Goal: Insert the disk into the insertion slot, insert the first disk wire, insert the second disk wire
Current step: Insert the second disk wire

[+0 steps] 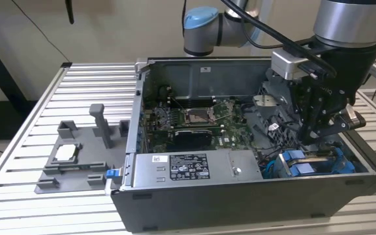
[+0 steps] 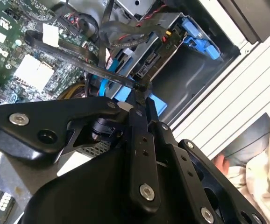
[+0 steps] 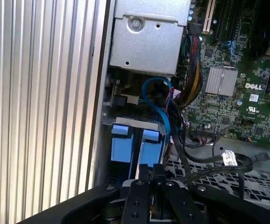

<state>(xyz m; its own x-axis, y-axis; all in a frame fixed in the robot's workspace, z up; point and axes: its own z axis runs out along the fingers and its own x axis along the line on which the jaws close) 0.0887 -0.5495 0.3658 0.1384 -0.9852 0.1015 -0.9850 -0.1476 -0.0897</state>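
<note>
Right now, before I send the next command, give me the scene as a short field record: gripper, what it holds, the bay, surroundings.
gripper: low inside the open computer case, above the insertion slot, fingers closed
held: a thin black wire pinched at the fingertips, in the second wrist view
insertion slot: at the case corner on the exterior view's right, blue tabs showing
power supply: silver box with label, beside the slot
outside the case: grey fixture on the slatted table
</note>
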